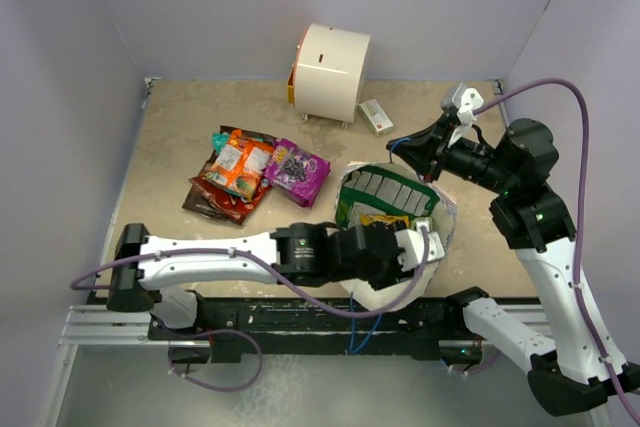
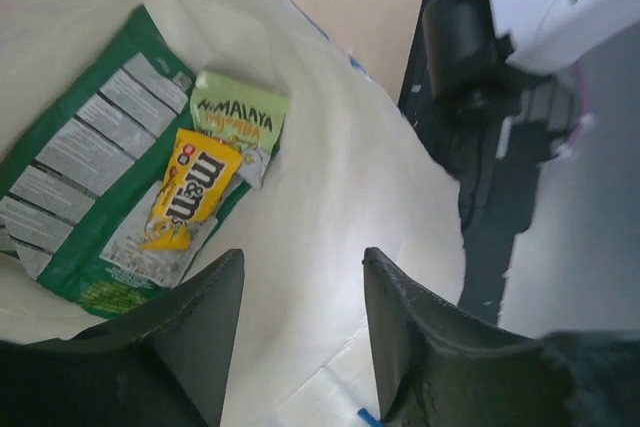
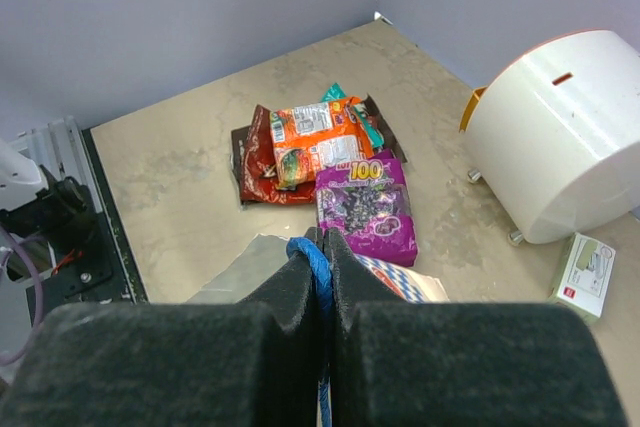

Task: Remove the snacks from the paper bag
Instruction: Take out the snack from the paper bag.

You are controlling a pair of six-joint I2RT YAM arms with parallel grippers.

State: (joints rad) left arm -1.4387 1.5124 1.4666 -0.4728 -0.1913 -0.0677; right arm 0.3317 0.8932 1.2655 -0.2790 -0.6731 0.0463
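Left tool (image 2: 303, 265): jaws partway open, nothing in them, poking into the paper bag (image 2: 340, 177)
Right tool (image 3: 326, 247): pinched tight on the bag's blue string handle (image 3: 308, 255)
In bag: yellow M&M's packet (image 2: 188, 189) lying on a green-and-white packet (image 2: 70, 182)
On desk (image 1: 170, 137): purple packet (image 1: 297, 169) and orange packet (image 1: 240, 162), 10 o'clock of the bag

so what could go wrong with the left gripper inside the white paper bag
The open left gripper hangs over bare wall of the white paper bag, beside the small yellow glossy packet; closing there might pinch paper. The right gripper grips only the thin blue string handle, which a tug could pull free.
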